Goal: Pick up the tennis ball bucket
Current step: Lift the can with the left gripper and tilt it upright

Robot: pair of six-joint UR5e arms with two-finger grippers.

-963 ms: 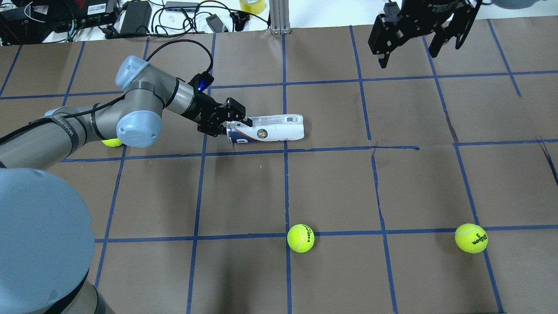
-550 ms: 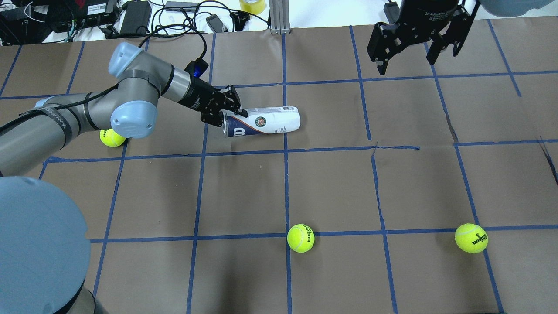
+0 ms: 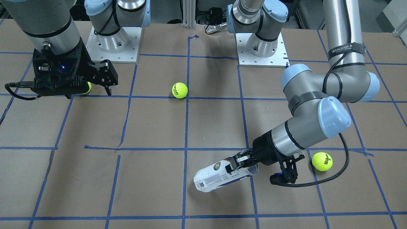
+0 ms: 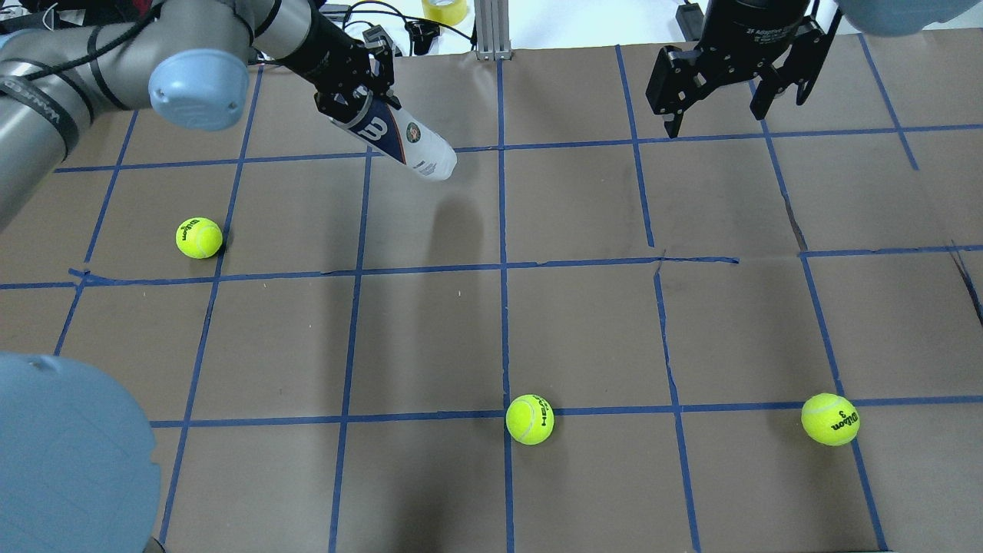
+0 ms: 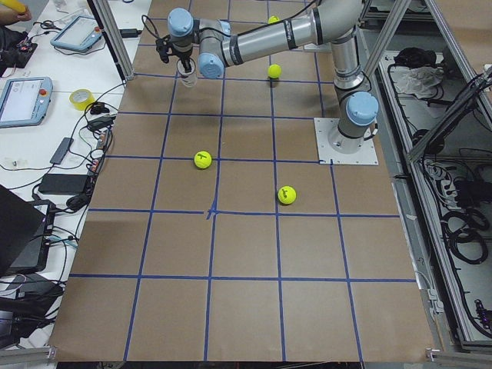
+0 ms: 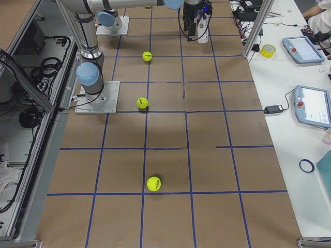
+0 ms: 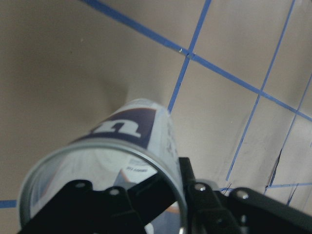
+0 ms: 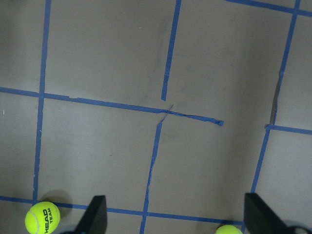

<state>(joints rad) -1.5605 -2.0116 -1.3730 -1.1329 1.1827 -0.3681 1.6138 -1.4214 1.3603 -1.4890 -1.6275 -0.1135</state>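
The tennis ball bucket [image 4: 411, 142] is a clear can with a white and navy label and a "W" logo. My left gripper [image 4: 359, 96] is shut on the rim of its open end, one finger inside and one outside. It holds the can tilted above the table, closed end lowest, with its shadow on the paper below. The front view shows the can [image 3: 213, 178] in the same grip [image 3: 243, 163], and the left wrist view looks into its open mouth [image 7: 131, 131]. My right gripper [image 4: 718, 92] hangs open and empty at the far right, wide open in its wrist view [image 8: 178, 224].
Five yellow-green tennis balls lie on the brown, blue-taped table: two at the left [image 4: 199, 237], one front centre [image 4: 529, 419], two front right [image 4: 830, 419]. Cables, power bricks and a tape roll [image 4: 444, 9] lie beyond the far edge.
My left gripper has raised the can off the table and carried it towards the far left; the can has swung from lying flat to hanging tilted. The right gripper has barely moved.
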